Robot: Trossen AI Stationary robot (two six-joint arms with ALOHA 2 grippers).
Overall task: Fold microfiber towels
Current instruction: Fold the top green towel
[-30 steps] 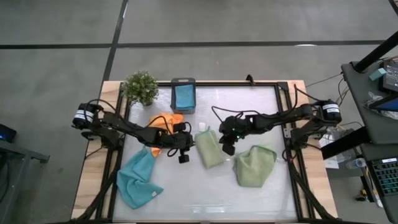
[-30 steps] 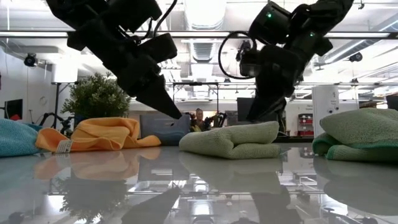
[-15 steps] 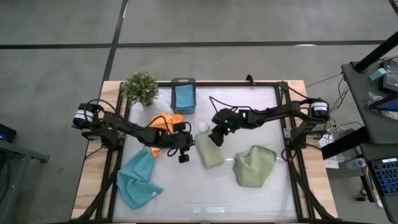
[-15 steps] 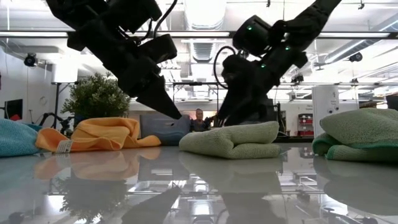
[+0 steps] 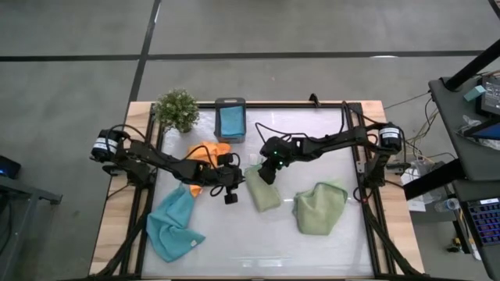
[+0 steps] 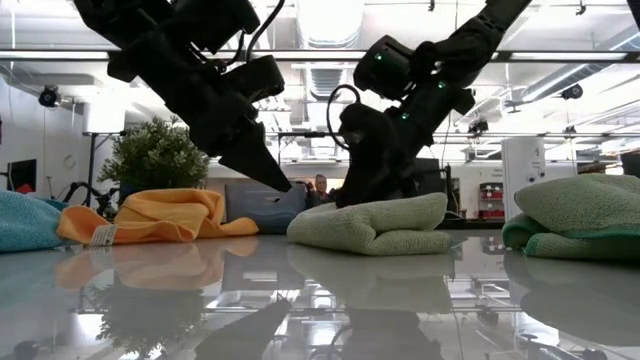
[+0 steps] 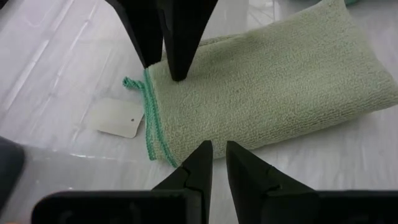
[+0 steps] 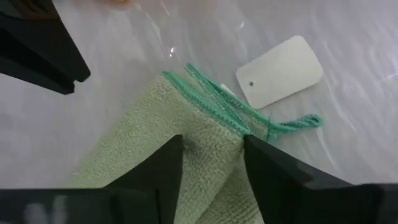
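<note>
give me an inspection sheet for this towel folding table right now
Surface: glossy white table.
Job's things: folded sage green microfiber towel; second sage green towel; light blue towel; orange towel; blue cloth in small dark grey box.
Clutter: little green potted plant; white tag.
Grippers: right gripper open over folded towel's corner; left gripper shut beside it.
Cables: black loop on right arm.
Surroundings: equipment cart.
</note>
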